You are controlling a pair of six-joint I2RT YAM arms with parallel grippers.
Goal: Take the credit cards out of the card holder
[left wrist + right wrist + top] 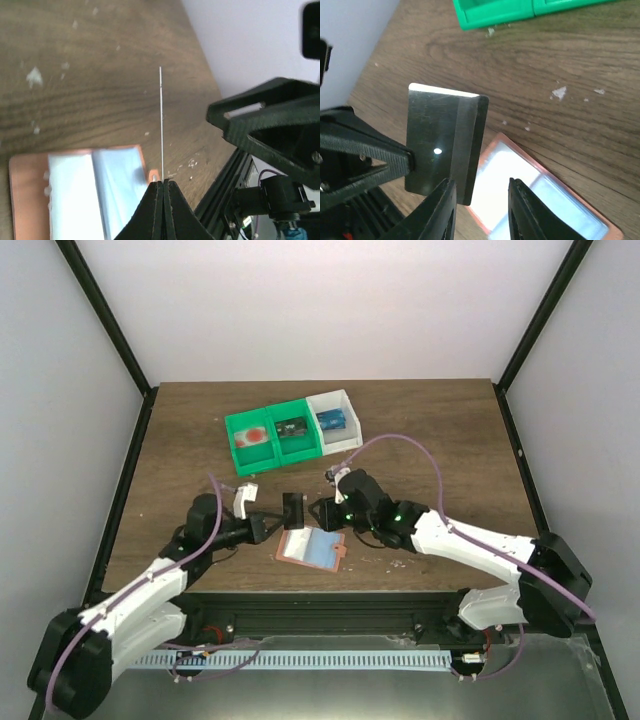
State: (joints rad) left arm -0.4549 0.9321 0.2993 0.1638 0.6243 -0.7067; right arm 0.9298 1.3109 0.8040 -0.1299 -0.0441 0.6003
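the left jaws are clenched on one long edge of the dark card point(442, 142), holding it up off the table point(430, 440) with its face upright. in the left wrist view the card shows edge-on, a thin pale line rising from the pinched tips. it has a pale strip along its top edge and a small bright spot near the middle.

the right jaws stand released, with a clear gap between them. they sit at the card's lower far corner, which lies in the gap close against one tip; i cannot tell whether it touches.

the holder point(312, 548) lies open and flat on the table just below the card, between the two arms, its pale blue inner face up inside a salmon-pink border. neither set of jaws touches it.

well behind, toward the far side of the table, two joined green bins point(262, 458) stand beside a white bin point(342, 439). a blue item point(332, 420) lies in the white bin.
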